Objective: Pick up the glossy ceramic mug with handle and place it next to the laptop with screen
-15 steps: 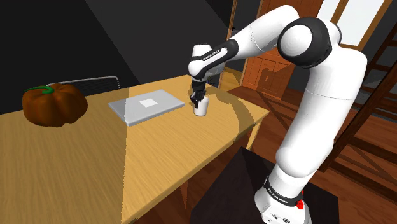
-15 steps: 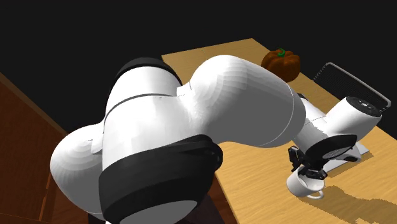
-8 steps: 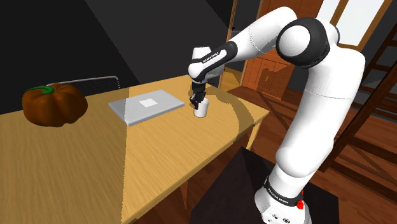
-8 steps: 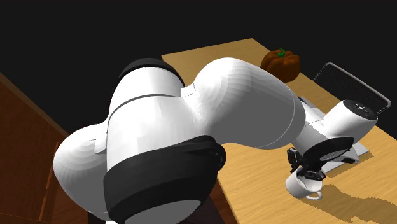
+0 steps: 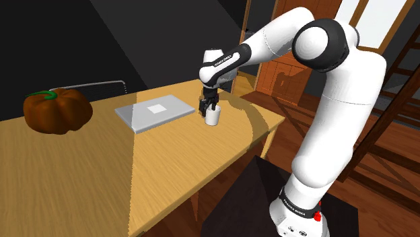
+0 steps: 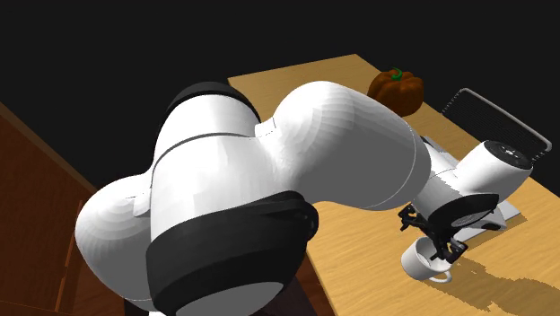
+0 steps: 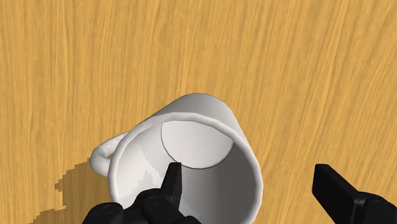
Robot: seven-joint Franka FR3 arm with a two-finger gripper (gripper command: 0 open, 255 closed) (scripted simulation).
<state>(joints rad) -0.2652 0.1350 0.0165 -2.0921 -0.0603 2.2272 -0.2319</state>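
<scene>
In the shoulder view a white mug (image 5: 213,118) is seen standing upright on the wooden table (image 5: 101,175), with a flat grey laptop (image 5: 156,110) lying just beside the mug; whether the 2 touch cannot be made out. An orange pumpkin (image 5: 57,111) is set well apart from the mug, beyond the laptop, and a thin grey bar (image 5: 94,84) is raised behind the laptop, farther again from the mug. The black gripper (image 5: 208,106) is held right over the mug, but the gap between its tips cannot be read from that side. This is settled by the wrist view: the 2 fingers (image 7: 170,184) are spread wide, 1 set over the mug's open mouth and the other outside the mug's wall and clear of it, so nothing is pinched. The mug's handle (image 7: 105,154) and its pale inner bottom are also shown there, the handle on the side of the mug away from the outer finger. In the second exterior view the white arm (image 6: 296,171) is spread across most of the scene, so the laptop is almost wholly hidden behind it, while the mug is seen resting on the table with its handle on the near side. The fingers' upper parts are cut off at the wrist picture's edge.
</scene>
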